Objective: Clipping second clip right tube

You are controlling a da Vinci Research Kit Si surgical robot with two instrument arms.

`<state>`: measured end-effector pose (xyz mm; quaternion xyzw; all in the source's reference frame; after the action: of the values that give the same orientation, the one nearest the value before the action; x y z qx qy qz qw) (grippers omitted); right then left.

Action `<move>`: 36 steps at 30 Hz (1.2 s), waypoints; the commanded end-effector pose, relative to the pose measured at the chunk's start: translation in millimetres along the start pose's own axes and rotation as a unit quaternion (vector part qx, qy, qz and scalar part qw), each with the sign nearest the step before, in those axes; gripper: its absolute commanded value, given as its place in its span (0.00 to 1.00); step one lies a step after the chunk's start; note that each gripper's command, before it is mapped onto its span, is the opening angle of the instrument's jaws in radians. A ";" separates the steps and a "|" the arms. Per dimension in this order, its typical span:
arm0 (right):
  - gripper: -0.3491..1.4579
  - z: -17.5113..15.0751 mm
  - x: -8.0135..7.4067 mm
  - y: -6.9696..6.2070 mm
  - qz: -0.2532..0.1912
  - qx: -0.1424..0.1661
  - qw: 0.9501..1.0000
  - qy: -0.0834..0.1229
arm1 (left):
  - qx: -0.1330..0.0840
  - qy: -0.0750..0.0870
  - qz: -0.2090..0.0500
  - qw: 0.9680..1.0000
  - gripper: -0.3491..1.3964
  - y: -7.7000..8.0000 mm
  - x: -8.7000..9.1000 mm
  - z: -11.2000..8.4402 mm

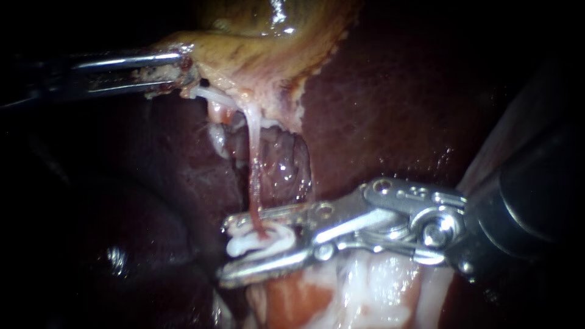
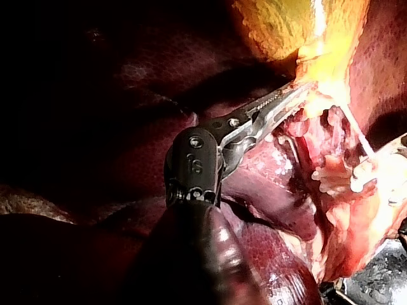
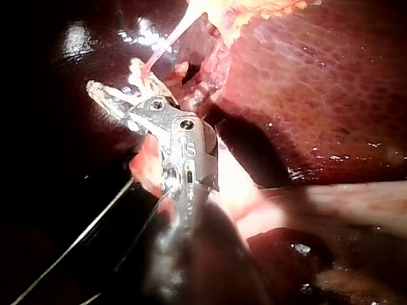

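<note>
Right tool (image 1: 225, 251): jaws open, astride thin pink stretched tube (image 1: 254, 183). Left tool (image 1: 186, 73) clamps yellow-tan gallbladder edge (image 1: 244, 55). Next: close squarely, fire clip.

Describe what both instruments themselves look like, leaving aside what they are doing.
Left instrument: slim shiny silver end effector, two long narrow jaws, dark glossy wrist and shaft. Right instrument: bulkier silver end effector, broader jaws, exposed pins and hinged links, wide dark shaft. Thin bright cables run beside it.
</note>
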<state>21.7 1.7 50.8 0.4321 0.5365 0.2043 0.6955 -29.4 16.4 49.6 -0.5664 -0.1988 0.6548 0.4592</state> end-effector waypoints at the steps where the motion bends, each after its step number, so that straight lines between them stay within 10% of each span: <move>1: 0.42 -0.1 0.1 0.1 -0.001 0.000 1.000 -0.001 | 0.000 0.000 0.000 1.000 0.00 0.0 0.0 0.0; 16: 0.00 -1.0 -0.1 0.3 0.014 0.001 1.000 -0.001 | 0.000 0.000 0.000 1.000 0.00 0.0 0.0 0.0; 36: 0.00 -1.6 -0.1 0.8 0.026 -0.006 1.000 -0.014 | 0.000 0.000 0.000 1.000 0.00 0.0 0.0 0.0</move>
<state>20.3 2.8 51.4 0.4448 0.5143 0.2194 0.6997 -29.4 16.4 49.6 -0.5664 -0.1988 0.6548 0.4593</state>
